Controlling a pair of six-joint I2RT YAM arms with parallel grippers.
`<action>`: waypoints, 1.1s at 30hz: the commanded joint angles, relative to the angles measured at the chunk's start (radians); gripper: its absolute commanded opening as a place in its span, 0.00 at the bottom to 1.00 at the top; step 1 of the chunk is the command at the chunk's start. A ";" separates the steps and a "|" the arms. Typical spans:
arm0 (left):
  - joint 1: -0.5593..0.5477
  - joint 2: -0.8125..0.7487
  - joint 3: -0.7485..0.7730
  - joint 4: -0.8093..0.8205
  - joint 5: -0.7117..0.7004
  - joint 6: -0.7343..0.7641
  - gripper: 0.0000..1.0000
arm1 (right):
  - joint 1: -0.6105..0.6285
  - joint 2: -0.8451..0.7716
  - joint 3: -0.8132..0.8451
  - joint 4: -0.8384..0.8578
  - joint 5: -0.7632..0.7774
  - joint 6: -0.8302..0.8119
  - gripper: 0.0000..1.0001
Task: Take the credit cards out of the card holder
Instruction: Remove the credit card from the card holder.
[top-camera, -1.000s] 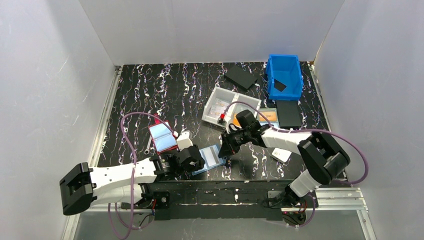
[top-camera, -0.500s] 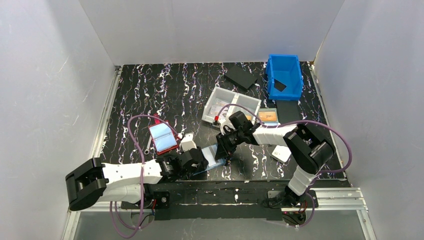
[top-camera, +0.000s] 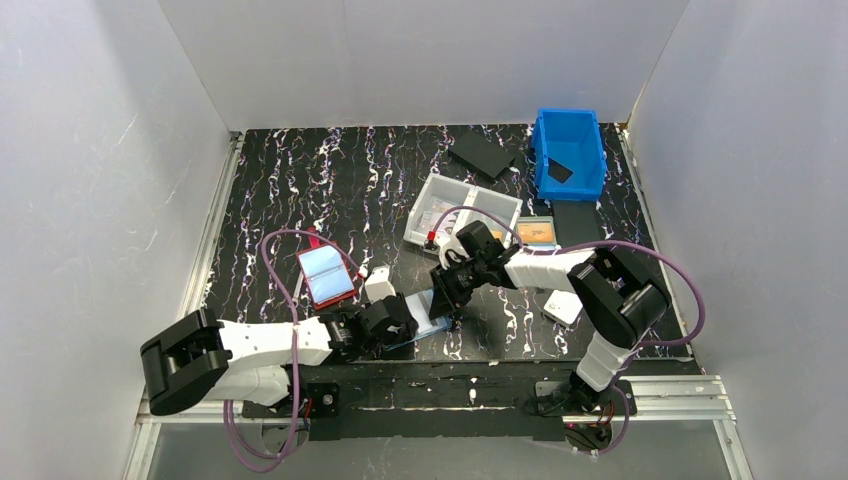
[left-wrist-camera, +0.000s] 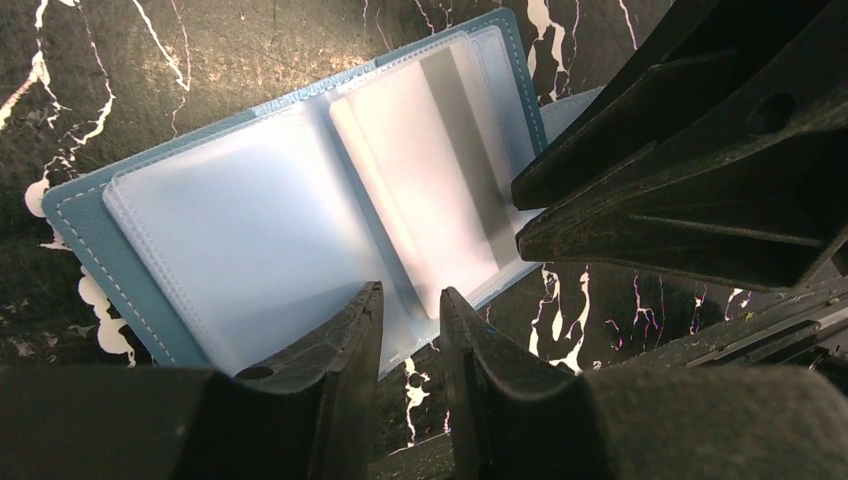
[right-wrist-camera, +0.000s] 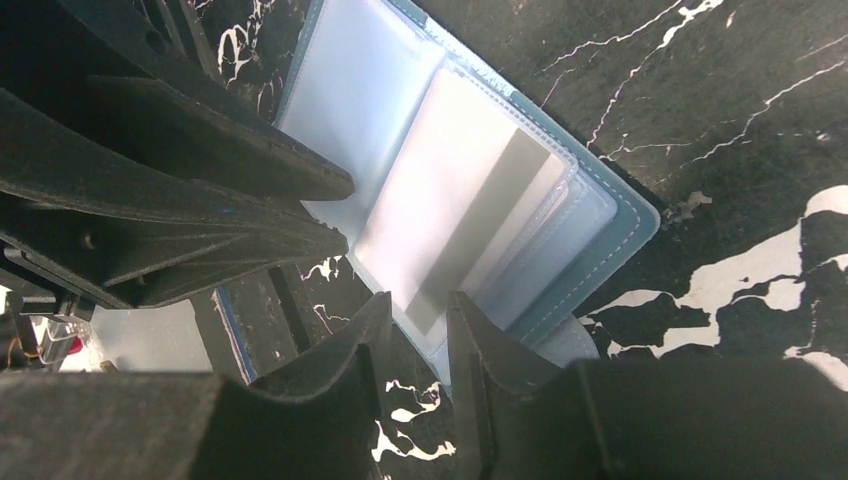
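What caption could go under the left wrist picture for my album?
Left fingers and right fingers poised over the open light-blue card holder on a black marbled table.

The widest open ground is the bare marbled table (top-camera: 330, 180) in the upper left of the overhead view, flat right up to the white walls (top-camera: 420, 60). Low in the middle it is crowded. The left gripper (top-camera: 408, 326) and right gripper (top-camera: 447, 304) close on the open card holder (top-camera: 428, 318) from opposite sides, their fingers nearly meeting over it. Just to the left lies a flat red-edged holder (top-camera: 326, 276). Right of centre, a clear tray (top-camera: 418, 210), a teal holder (top-camera: 537, 233) and a black pad (top-camera: 577, 226) sit close together. A blue bin (top-camera: 568, 114) stands in the upper right corner, with a black card (top-camera: 482, 155) beside it. A small white block (top-camera: 563, 308) lies near the right arm (top-camera: 620, 300).
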 joint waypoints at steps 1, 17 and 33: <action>0.007 0.014 -0.013 0.019 -0.019 0.006 0.27 | -0.013 -0.015 0.019 -0.029 0.062 -0.041 0.37; 0.011 0.005 -0.083 0.133 0.040 -0.007 0.39 | -0.036 0.075 -0.040 0.191 -0.273 0.198 0.33; 0.023 -0.041 -0.146 0.152 -0.009 -0.082 0.33 | -0.069 0.042 -0.040 0.103 -0.048 0.145 0.40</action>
